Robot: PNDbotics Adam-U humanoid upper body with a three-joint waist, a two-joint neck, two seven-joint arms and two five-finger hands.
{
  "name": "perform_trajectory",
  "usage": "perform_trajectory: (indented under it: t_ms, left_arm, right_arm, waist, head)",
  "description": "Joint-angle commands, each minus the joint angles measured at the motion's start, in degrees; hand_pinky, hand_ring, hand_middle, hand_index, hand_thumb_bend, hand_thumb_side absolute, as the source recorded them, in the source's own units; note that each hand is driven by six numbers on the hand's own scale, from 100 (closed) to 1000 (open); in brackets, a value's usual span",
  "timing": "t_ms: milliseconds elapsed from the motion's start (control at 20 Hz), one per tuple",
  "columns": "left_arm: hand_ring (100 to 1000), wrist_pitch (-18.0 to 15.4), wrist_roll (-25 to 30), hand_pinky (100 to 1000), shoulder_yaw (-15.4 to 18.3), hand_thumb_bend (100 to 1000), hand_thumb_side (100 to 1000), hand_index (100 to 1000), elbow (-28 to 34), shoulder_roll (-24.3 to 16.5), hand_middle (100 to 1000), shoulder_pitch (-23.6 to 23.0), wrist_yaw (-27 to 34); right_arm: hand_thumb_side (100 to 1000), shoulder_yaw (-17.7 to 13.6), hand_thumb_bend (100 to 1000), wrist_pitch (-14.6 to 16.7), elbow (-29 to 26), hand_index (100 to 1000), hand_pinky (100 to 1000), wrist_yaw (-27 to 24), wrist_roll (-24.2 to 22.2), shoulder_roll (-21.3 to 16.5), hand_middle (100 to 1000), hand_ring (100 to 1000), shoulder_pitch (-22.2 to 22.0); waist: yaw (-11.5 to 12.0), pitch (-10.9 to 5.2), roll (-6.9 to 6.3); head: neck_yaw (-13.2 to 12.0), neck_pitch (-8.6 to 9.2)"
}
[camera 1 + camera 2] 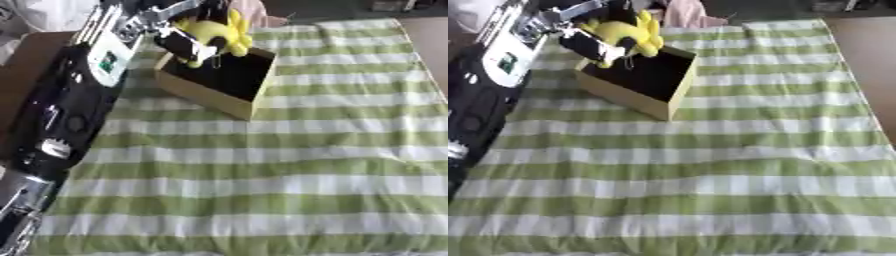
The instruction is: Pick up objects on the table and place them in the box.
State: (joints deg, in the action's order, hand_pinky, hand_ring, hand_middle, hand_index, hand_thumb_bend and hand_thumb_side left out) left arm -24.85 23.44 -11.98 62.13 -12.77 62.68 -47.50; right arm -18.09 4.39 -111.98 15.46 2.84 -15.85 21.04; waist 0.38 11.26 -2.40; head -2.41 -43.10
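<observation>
Left eye view
- Left hand (179, 42): upper left of the frame, at the end of the left arm that runs up the left edge; its fingers are wrapped around a yellow soft toy (219, 32).
- Toy's place: upper centre-left, over the far left corner of the box (210, 97), partly above the dark opening and not yet down inside it.
- Box: light walls, black inside, set askew on the green and white checked cloth (289, 170).
- Key relation: the opening lies just below and to the right of the held toy.

Right eye view
- Same grasp: the left hand (588, 45) holds the toy (627, 31) above the box's far rim (677, 52).
- Toy's long axis: cannot tell.
- Right hand: in neither view, so the left one is the only hand near.
- Pink fabric (684, 15): top edge, beyond the box.
- Judgement: the placing step looks nearly done; lowering a little and letting go should drop it in.
</observation>
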Motion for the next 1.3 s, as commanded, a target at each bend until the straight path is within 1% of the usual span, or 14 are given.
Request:
perform_trajectory:
  t_ms: [50, 350, 700, 950, 1000, 1150, 1200, 1300]
  left_arm:
    - [421, -0.2, -1.6, 179, 1.5, 100, 175, 525, -2.6, 1.8, 411, 2.5, -3.8]
    - [422, 0.5, -3.9, 180, 3.5, 100, 200, 527, -6.8, 4.5, 412, 3.2, -8.9]
    - [422, 1.9, -6.3, 181, 5.3, 100, 214, 528, -9.0, 6.1, 412, 3.1, -13.4]
    - [434, 1.8, -6.4, 198, 5.6, 100, 226, 539, -9.4, 6.5, 424, 2.8, -14.4]
    - [459, 1.7, -6.3, 240, 5.6, 100, 223, 563, -9.4, 6.6, 448, 2.8, -14.4]
    - [463, 1.5, -5.9, 250, 5.7, 100, 223, 568, -9.3, 6.8, 455, 2.8, -14.5]
    - [609, 1.3, -5.8, 471, 5.7, 100, 177, 686, -9.1, 6.9, 585, 2.8, -14.7]
    - [666, 0.5, -5.5, 551, 5.7, 100, 166, 727, -8.5, 6.9, 617, 2.7, -15.9]
  right_arm:
    - [691, 0.1, 100, 0.2, -1.0, 781, 657, -0.5, -0.3, -0.4, 732, 731, 0.9]
    - [691, 0.3, 100, 0.3, -1.0, 781, 657, -0.8, -0.5, -0.2, 731, 731, 1.1]
    - [692, 0.4, 100, 0.5, -0.8, 781, 656, -1.3, -0.8, -0.1, 731, 732, 1.3]
    - [692, 0.4, 100, 0.6, -0.6, 781, 657, -1.5, -0.9, -0.1, 731, 732, 1.5]
    - [692, 0.4, 100, 0.6, -0.6, 781, 656, -1.5, -0.9, 0.0, 731, 732, 1.4]
    - [692, 0.4, 100, 0.7, -0.7, 781, 656, -1.5, -1.0, 0.1, 731, 732, 1.4]
    - [692, 0.4, 100, 0.6, -0.7, 782, 657, -1.6, -1.0, 0.1, 730, 732, 1.4]
    - [690, 0.3, 100, 0.6, -0.7, 782, 656, -1.6, -0.9, 0.1, 730, 732, 1.4]
  waist:
    - [-0.2, -0.73, 0.28]
    - [-0.6, -0.37, 0.39]
    - [-0.7, 0.22, 0.67]
    - [-0.7, 0.45, 0.82]
    - [-0.7, 0.46, 0.81]
    - [-0.7, 0.47, 0.81]
    - [-0.7, 0.50, 0.83]
    - [-0.8, 0.58, 0.89]
  head:
    - [-0.5, 0.82]
    - [-0.8, 1.26]
    - [-0.8, 1.79]
    - [-0.8, 1.85]
    - [-0.8, 1.91]
    - [-0.9, 2.01]
    - [-0.9, 2.03]
    - [-0.9, 2.05]
